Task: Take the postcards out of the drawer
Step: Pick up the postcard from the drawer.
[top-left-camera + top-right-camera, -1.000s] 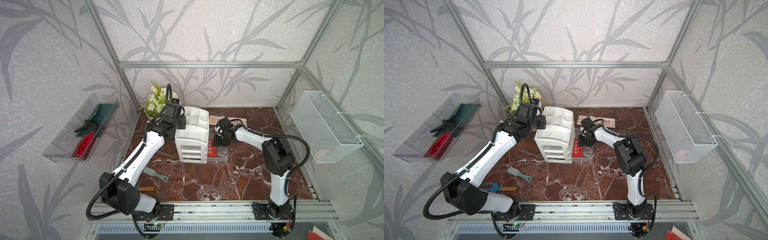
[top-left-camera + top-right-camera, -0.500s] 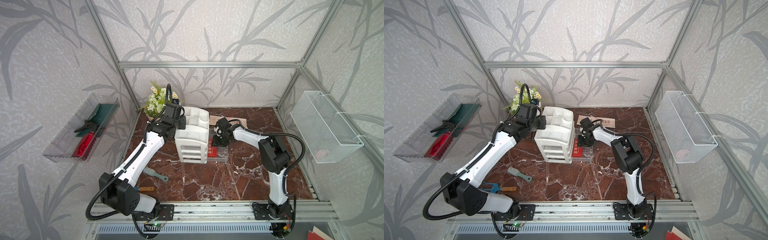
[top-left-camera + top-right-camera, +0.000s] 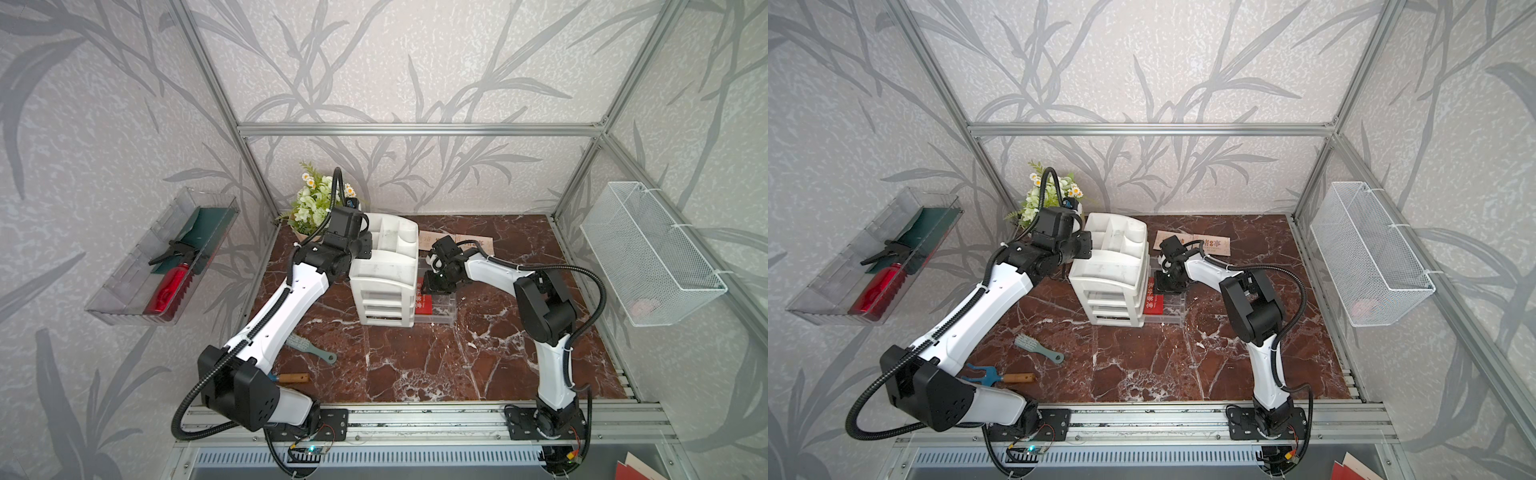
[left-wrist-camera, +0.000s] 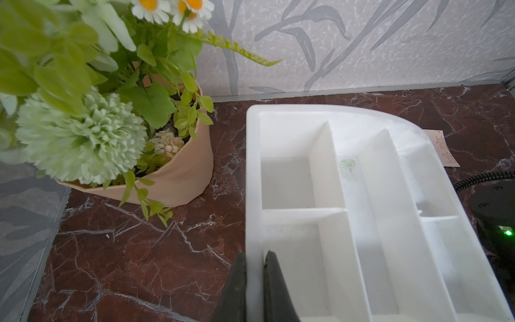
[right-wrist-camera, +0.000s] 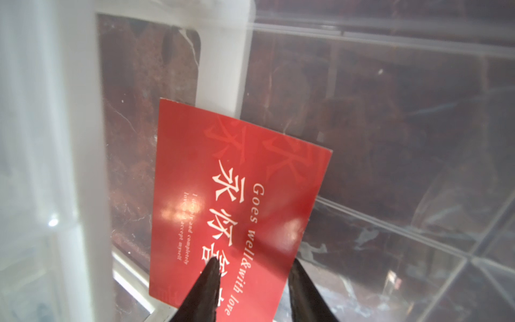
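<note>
The worktop (image 3: 415,365) is dark red-brown marble with white veins. It is closed in by walls papered grey with a pale leaf pattern and edged by an aluminium frame (image 3: 415,129). A metal rail (image 3: 415,417) along the front carries both arm bases. On the left wall hangs a clear tray (image 3: 124,307) holding a red bottle (image 3: 168,289), and on the right wall a white wire basket (image 3: 648,253). A pot (image 4: 181,178) of green flowers stands in the back left corner, just beside a white organizer (image 3: 386,270). Nearer the front lie a grey brush (image 3: 309,347) and a fork (image 3: 1000,377) with a wooden handle.

The left end effector (image 4: 255,258) is pressed together on the organizer's side wall. A clear drawer (image 3: 442,311) stands pulled out on the organizer's right side, and the red card (image 5: 237,200) lies in it, close to the organizer. The right end effector (image 5: 255,264) hangs over that card with its jaws apart. One tip is over the printed face and the other just past the card's edge; contact cannot be told. Two beige cards (image 3: 1212,245) lie flat on the worktop near the back wall, behind the right arm.
</note>
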Robot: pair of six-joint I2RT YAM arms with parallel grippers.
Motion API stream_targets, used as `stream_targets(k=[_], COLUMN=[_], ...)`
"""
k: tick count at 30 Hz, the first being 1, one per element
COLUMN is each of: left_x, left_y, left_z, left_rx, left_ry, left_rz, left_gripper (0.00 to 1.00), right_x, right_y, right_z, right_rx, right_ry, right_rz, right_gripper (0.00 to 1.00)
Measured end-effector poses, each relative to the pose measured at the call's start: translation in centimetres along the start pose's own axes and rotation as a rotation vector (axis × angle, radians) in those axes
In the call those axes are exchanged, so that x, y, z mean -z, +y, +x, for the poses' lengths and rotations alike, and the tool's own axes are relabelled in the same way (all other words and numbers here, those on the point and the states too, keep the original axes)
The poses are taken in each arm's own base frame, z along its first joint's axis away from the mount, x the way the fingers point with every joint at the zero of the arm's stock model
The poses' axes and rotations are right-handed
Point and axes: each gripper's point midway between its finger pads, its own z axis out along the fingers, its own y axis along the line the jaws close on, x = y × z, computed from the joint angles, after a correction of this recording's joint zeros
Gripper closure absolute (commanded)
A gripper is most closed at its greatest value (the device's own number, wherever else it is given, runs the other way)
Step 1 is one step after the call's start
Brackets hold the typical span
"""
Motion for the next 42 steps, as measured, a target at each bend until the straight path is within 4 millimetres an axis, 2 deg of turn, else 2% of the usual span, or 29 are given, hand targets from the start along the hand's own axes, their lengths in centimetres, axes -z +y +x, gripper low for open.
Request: stream_targets(k=[11, 23, 32, 42], left_x=[0.1, 0.1, 0.1, 0.1], left_y=[0.0, 0.0, 0.0, -0.1], left_z=[0.1, 0.1, 0.1, 0.0], left_rx=[0.002, 0.002, 0.002, 0.002], left_ry=[-0.005, -0.005, -0.005, -0.006], left_rz=[0.002, 0.005, 0.006, 0.013], left_gripper=[1.0, 1.0, 1.0, 1.0], right_x=[0.4, 2.0, 1.8, 1.8], right_y=[0.2, 2.3, 2.9, 3.2], right_z=[-0.1, -0.5, -0.1, -0.2], right_rx=[-0.028, -0.013, -0.012, -0.012], right_ry=[-0.013, -0.05, -0.041, -0.044], right_rz=[-0.06, -0.152, -0.184, -0.201], right_gripper=[0.63, 0.66, 0.72, 0.87])
